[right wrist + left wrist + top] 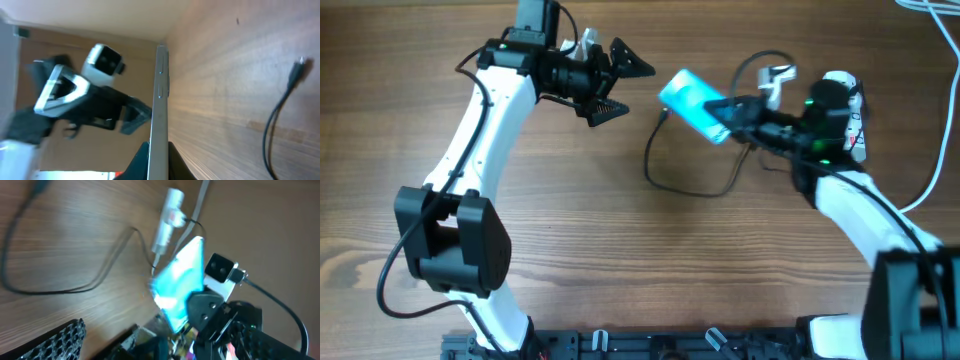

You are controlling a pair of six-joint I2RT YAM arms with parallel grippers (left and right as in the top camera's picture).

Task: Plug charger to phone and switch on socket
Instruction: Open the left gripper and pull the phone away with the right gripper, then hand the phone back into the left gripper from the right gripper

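Note:
My right gripper is shut on the phone and holds it tilted above the table, turquoise screen up. In the right wrist view the phone stands edge-on between the fingers. The charger, a thin black cable, loops on the table below the phone, and its connector tip lies free on the wood. My left gripper is open and empty, just left of the phone. The left wrist view shows the phone, the cable and the white socket. The socket lies behind my right arm, partly hidden.
A white cord runs along the right edge of the wooden table. A black frame lies along the front edge between the two arm bases.

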